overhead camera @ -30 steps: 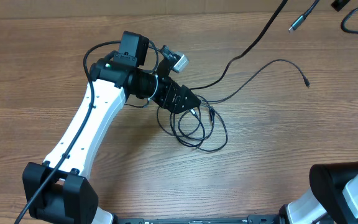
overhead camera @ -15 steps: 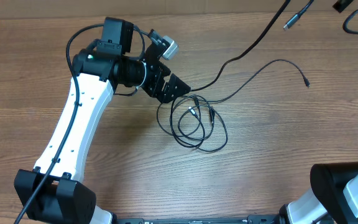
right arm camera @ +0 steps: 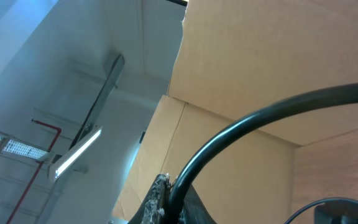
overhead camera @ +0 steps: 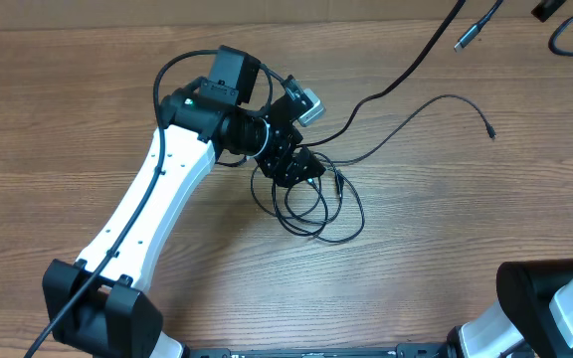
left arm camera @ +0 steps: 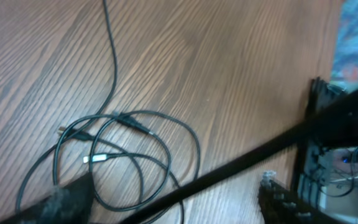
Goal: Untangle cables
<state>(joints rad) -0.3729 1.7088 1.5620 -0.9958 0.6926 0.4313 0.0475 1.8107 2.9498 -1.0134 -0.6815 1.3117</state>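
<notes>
The cables lie as a loose coiled bundle [overhead camera: 321, 207] of thin black cords at the table's middle. One thin strand runs right to a small plug tip [overhead camera: 489, 130]. A thicker-looking black cable [overhead camera: 406, 75] rises from the bundle toward the top right. My left gripper [overhead camera: 298, 165] hovers over the bundle's upper left edge. In the left wrist view it [left arm camera: 169, 186] is open, with the bundle [left arm camera: 135, 146], a silvery plug [left arm camera: 95, 159] and a blurred black cable [left arm camera: 241, 163] crossing between the fingers. My right gripper [right arm camera: 169, 196] points about level, shut on a black cable [right arm camera: 247, 127].
A silvery plug [overhead camera: 469, 38] and another black cord [overhead camera: 565, 35] hang in the air at the top right. The right arm's base [overhead camera: 550, 298] sits at the bottom right. A cardboard wall [right arm camera: 260, 62] stands behind the table.
My left arm swung back and to the left, away from the bundle, then returned right and down over its upper left edge. The bundle has barely shifted.
</notes>
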